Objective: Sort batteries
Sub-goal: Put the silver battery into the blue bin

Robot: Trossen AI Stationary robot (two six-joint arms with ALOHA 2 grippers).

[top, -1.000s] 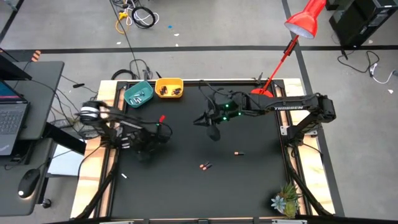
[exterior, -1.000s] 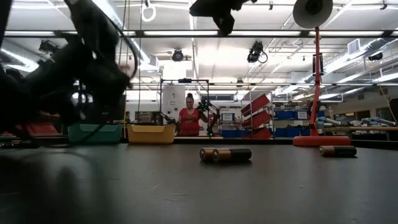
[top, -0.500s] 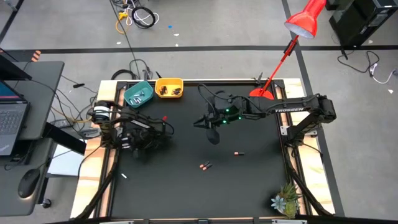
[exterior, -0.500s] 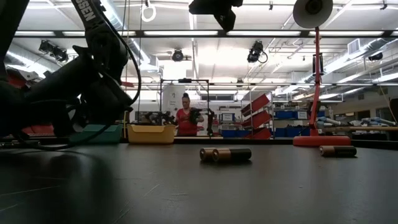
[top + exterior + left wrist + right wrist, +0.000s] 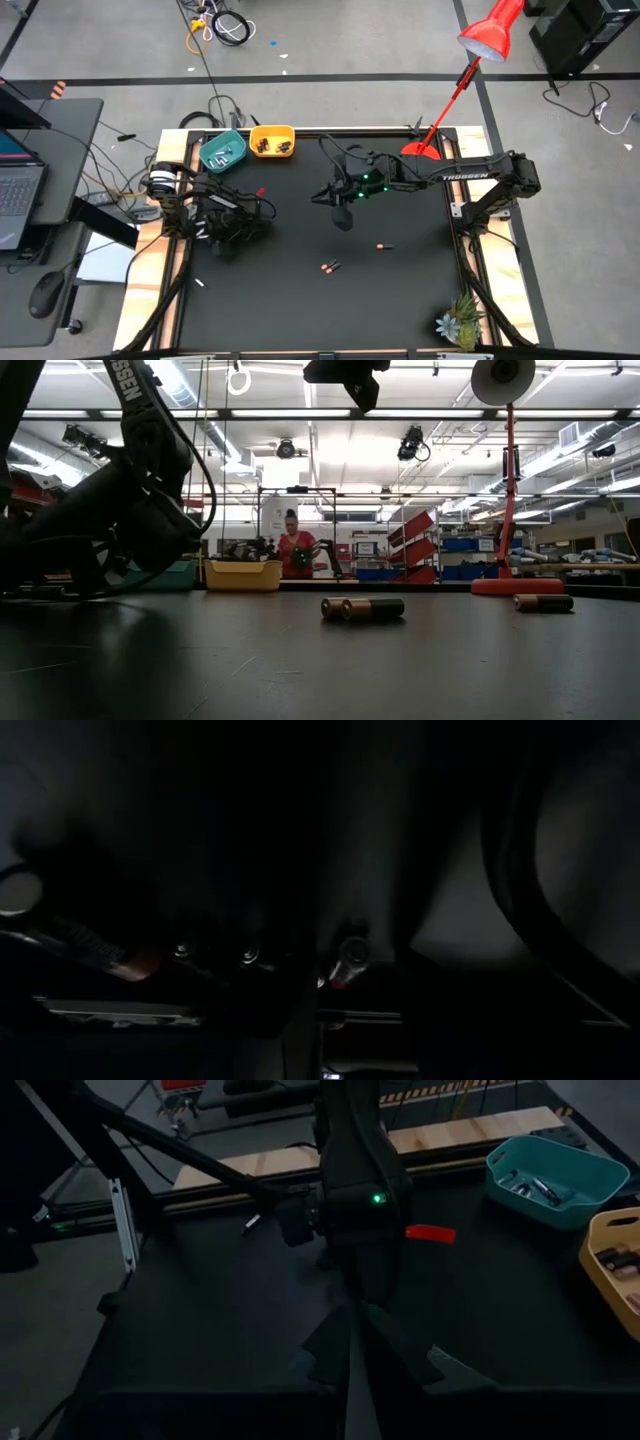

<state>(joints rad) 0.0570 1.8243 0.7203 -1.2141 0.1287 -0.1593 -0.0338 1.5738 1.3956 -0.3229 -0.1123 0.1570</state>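
Left gripper [image 5: 232, 232], its opening hidden, has drifted slightly lower left; right gripper [image 5: 341, 213], fingers together, empty, stays centre; batteries [image 5: 331, 267] unmoved.

Dark jointed arms, white lettering, green indicator lights, apparently trailing black cables

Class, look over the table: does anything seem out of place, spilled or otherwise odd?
Nothing looks spilled or damaged. Two groups of small dark batteries with copper ends lie loose mid-table, unsorted, far from the teal bowl and yellow bowl at the back edge. A small whitish battery lies alone near the left edge.
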